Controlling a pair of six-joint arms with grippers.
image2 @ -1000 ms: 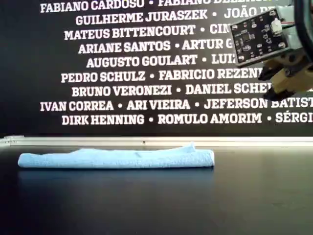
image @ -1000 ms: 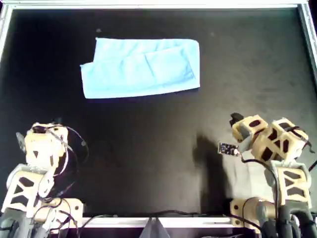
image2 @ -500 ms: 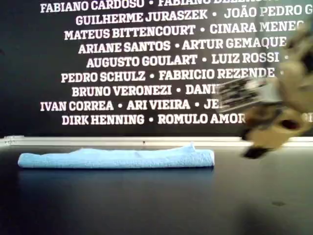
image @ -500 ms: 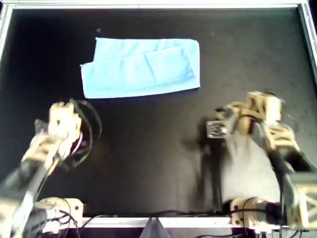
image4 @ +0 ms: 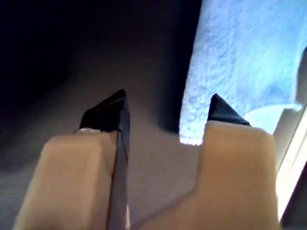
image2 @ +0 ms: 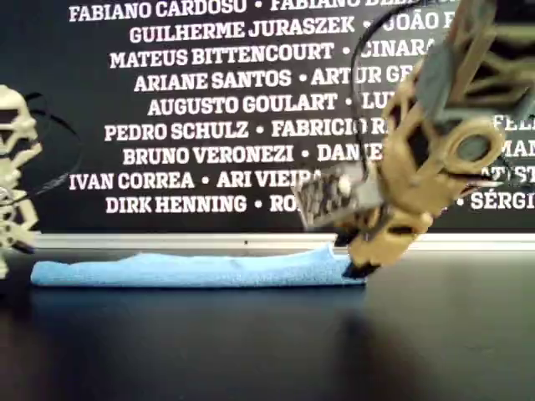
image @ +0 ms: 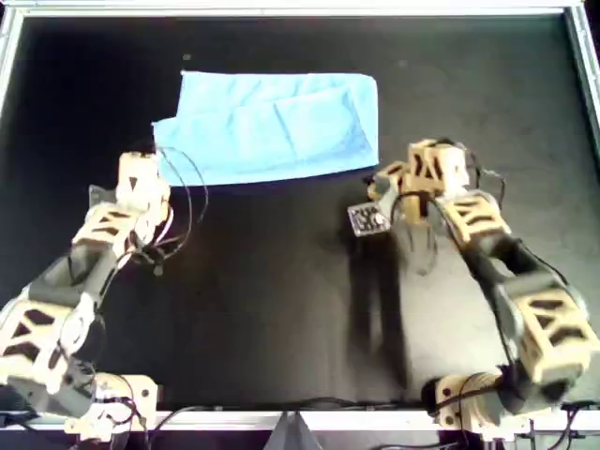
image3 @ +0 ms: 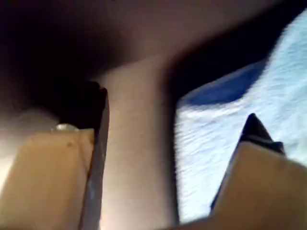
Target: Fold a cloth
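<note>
The sky-blue cloth (image: 272, 127) lies folded and flat at the far middle of the black table; it is a low strip in the exterior view (image2: 192, 271). My first gripper (image: 150, 159) is open and low at the cloth's near corner on the overhead view's left. In its wrist view (image3: 175, 104) one finger is over the cloth (image3: 206, 158) and the other over the table. My second gripper (image: 382, 180) is open at the near corner on the overhead view's right, its tip (image2: 359, 269) at the cloth's end. In its wrist view (image4: 168, 96) the cloth corner (image4: 240, 48) lies by one fingertip.
A metal frame (image: 281, 9) rims the black table. A dark wall with white names (image2: 209, 109) stands behind it. Both arm bases (image: 112, 398) (image: 469, 394) sit at the near edge, with loose cables (image: 178, 202) by the first arm.
Both arms have swung from the near edge out to the cloth's two near corners and come down low. The cloth has not moved.
</note>
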